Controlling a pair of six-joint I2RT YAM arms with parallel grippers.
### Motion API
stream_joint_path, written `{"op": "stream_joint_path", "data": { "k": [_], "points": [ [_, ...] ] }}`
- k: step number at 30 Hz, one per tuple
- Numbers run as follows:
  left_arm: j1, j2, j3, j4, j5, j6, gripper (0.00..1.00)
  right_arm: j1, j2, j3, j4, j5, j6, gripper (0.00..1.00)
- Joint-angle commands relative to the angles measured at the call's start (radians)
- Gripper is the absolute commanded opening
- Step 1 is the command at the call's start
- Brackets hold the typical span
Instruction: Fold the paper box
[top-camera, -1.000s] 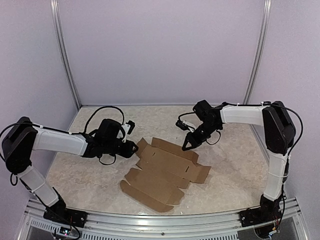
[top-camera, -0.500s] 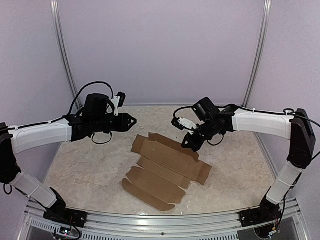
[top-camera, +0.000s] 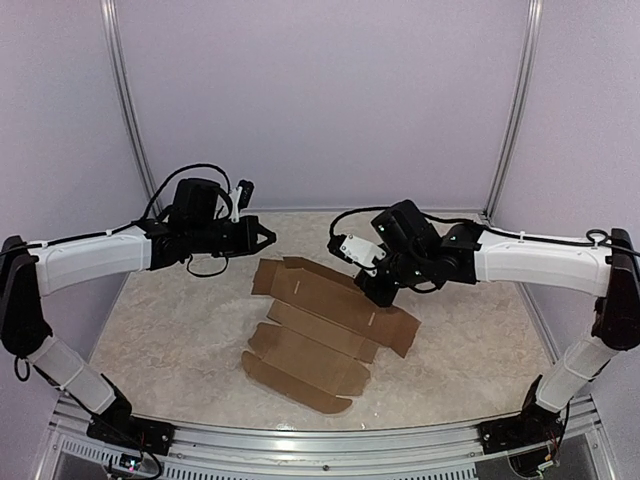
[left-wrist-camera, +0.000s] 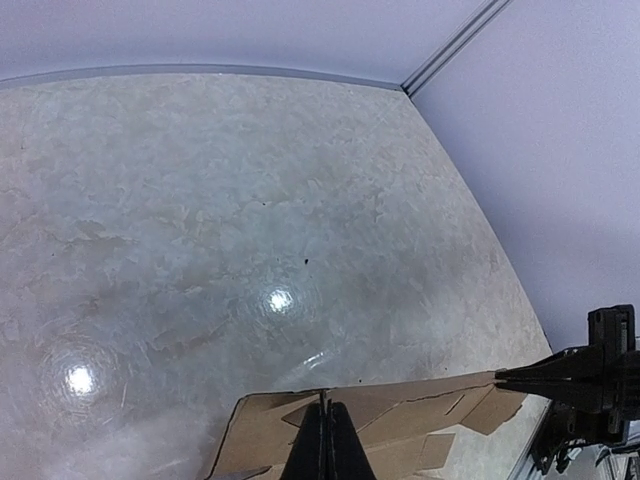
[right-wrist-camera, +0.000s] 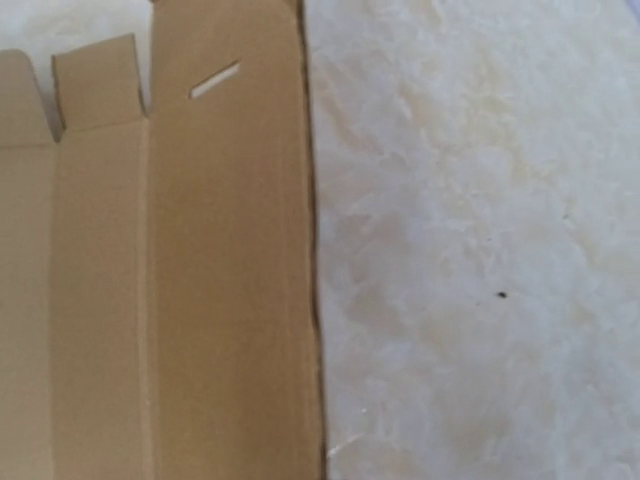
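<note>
Shifted since earlier: paper box slid with its far edge swung leftward; left end effector lifted away and closed; right end effector moved in over the far panel.
Item: flat die-cut brown cardboard sheet, unfolded, mid-table. Left end effector pinched together, empty, above the far-left corner. Right end effector closed, holding the sheet's far edge. Handling, judged: light, thin, stiff across panels, hinging at scored creases, prone to skid on the glossy surface. Best hold: a free flap edge, neighbouring panel pinned.
</note>
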Motion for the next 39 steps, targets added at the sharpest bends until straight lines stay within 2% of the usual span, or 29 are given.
{"op": "stream_joint_path", "data": {
  "k": [1,19,39],
  "points": [
    [-0.012,0.025,0.038,-0.026,0.025,-0.016,0.0,0.039,-0.013,-0.007,0.032,0.123,-0.027,0.0],
    [-0.089,0.113,0.089,-0.093,-0.02,0.019,0.0,0.07,0.0,0.012,0.06,0.168,-0.013,0.0],
    [-0.131,0.179,0.122,0.014,0.054,-0.035,0.0,0.08,-0.009,0.015,0.082,0.147,0.018,0.0]
  ]
}}
